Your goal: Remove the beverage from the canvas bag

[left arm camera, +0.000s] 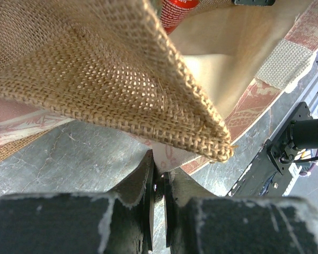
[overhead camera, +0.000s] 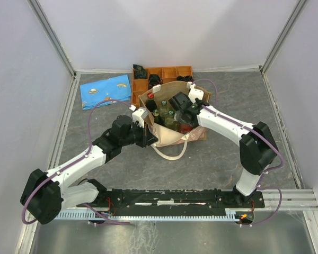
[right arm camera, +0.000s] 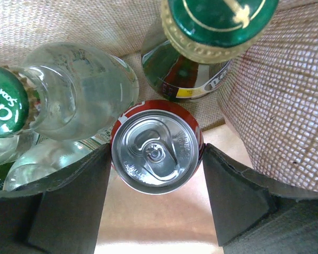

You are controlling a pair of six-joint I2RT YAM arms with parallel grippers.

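The tan canvas bag (overhead camera: 172, 138) stands open mid-table with cream handles. It holds several bottles (overhead camera: 164, 112) and a red can (right arm camera: 158, 151) with a silver top. My right gripper (overhead camera: 182, 112) is down inside the bag. In the right wrist view its fingers (right arm camera: 79, 196) press both sides of the can, so the gripper (right arm camera: 156, 159) is shut on it. My left gripper (overhead camera: 151, 138) is shut on the bag's near-left edge. The left wrist view shows pinkish fabric pinched in the gripper (left arm camera: 160, 177) under the burlap wall (left arm camera: 111, 79).
A clear glass bottle with a green cap (right arm camera: 77, 90) and a dark green bottle (right arm camera: 212, 37) crowd the can; the bag wall (right arm camera: 286, 106) is close on the right. An orange tray (overhead camera: 169, 73) and a blue cloth (overhead camera: 106, 90) lie behind the bag.
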